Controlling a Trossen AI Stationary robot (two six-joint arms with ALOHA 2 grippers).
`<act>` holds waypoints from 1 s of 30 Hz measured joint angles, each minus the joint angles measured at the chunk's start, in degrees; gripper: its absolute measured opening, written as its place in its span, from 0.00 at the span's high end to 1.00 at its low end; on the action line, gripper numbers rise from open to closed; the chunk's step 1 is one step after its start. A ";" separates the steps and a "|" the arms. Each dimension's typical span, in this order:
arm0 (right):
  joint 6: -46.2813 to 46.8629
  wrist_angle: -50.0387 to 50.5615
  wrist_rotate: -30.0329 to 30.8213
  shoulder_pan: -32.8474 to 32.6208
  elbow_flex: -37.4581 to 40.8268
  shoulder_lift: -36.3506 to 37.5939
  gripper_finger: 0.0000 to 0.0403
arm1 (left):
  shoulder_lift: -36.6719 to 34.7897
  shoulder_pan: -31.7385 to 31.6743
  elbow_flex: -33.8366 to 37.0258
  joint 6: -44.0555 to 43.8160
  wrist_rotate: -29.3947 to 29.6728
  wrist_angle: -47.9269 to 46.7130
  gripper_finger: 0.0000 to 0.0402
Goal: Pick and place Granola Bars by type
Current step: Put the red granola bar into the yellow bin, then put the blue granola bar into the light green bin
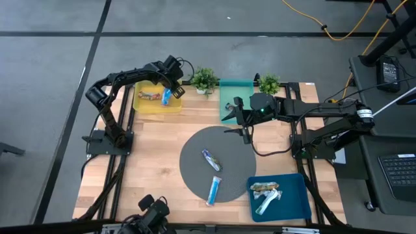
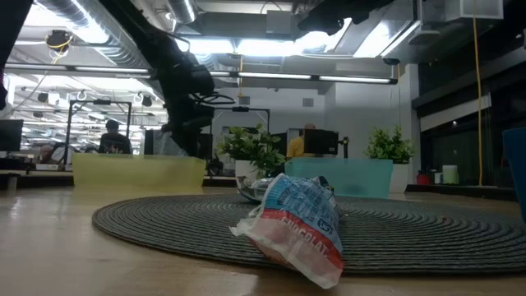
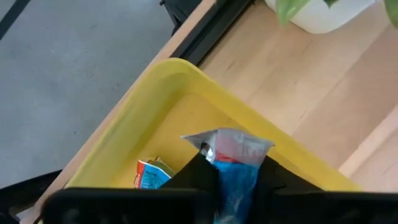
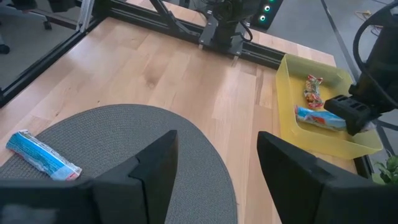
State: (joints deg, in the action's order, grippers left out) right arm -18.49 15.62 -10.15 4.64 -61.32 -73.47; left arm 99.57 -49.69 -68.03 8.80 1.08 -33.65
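You have two bars in the blue tray (image 1: 296, 207) and one in the yellow tray (image 1: 144, 106), your left hand (image 1: 170, 95) grips a blue bar (image 1: 167, 97) over it, your right hand (image 1: 242, 125) waits open, and two bars (image 1: 211, 160) are left on the desk's grey mat (image 1: 195, 146).

blue bar (image 3: 236, 180) partly hidden by left hand (image 3: 233, 186), perhaps gripped
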 joint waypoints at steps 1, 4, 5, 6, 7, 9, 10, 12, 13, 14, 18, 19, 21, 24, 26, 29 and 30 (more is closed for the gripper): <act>0.01 0.02 0.02 0.00 0.00 0.00 0.45 | 0.00 0.04 0.00 0.08 0.00 -0.04 0.88; 0.14 0.05 0.00 -0.01 0.00 0.00 0.45 | 0.00 0.04 0.00 0.32 0.26 -0.11 0.79; 0.16 0.06 0.00 0.00 0.00 0.00 0.45 | 0.00 0.04 0.00 0.32 0.28 -0.27 0.76; 0.18 0.08 0.00 0.00 0.00 0.00 0.45 | 0.00 0.04 0.00 0.32 0.31 -0.37 0.73; 0.22 0.11 0.01 0.00 0.00 0.00 0.45 | 0.00 0.04 0.00 0.32 0.31 -0.37 0.69; 0.25 0.11 0.01 0.00 0.00 0.00 0.45 | 0.00 0.08 0.00 0.06 0.74 -0.46 0.64; 0.25 0.11 0.00 0.00 0.00 0.00 0.45 | 0.00 0.08 0.00 0.06 0.92 -0.68 0.62; 0.29 0.11 0.01 0.00 0.00 0.00 0.45 | 0.00 0.08 0.00 0.04 1.76 -1.14 0.58; 0.29 0.11 0.00 0.00 0.00 0.00 0.45 | -0.10 0.08 0.00 0.03 2.26 -1.35 0.56; 0.28 0.12 0.00 0.00 0.00 0.00 0.45 | -0.32 0.08 0.00 0.02 2.77 -1.84 0.55; 0.36 0.51 0.02 -0.02 0.00 0.02 0.45 | -2.06 0.08 -0.50 -0.05 6.03 -4.71 0.54; 0.37 0.59 0.01 0.00 0.00 0.02 0.45 | -2.72 0.08 -0.50 -0.18 7.21 -5.27 0.54; 0.25 0.22 -0.01 -0.01 0.24 0.03 0.45 | -4.27 0.08 -0.50 -1.22 10.30 -6.75 0.54; 0.18 0.23 0.00 -0.02 0.93 0.07 0.45 | -7.20 0.11 -0.50 -2.49 14.54 -8.70 0.55; 0.16 -0.50 0.00 0.00 1.70 0.09 0.45 | -9.36 0.30 -0.50 -2.64 15.34 -9.87 0.56; 0.16 -1.28 0.00 0.00 2.92 0.09 0.45 | -12.87 1.41 -0.52 -2.69 15.41 -10.80 0.56; 0.13 -1.57 0.00 -0.01 3.36 0.09 0.45 | -14.13 2.10 -0.55 -2.67 15.39 -10.92 0.56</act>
State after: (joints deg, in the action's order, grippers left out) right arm -18.36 14.05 -10.15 4.63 -57.96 -73.38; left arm 85.44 -47.58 -68.58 6.13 16.47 -44.58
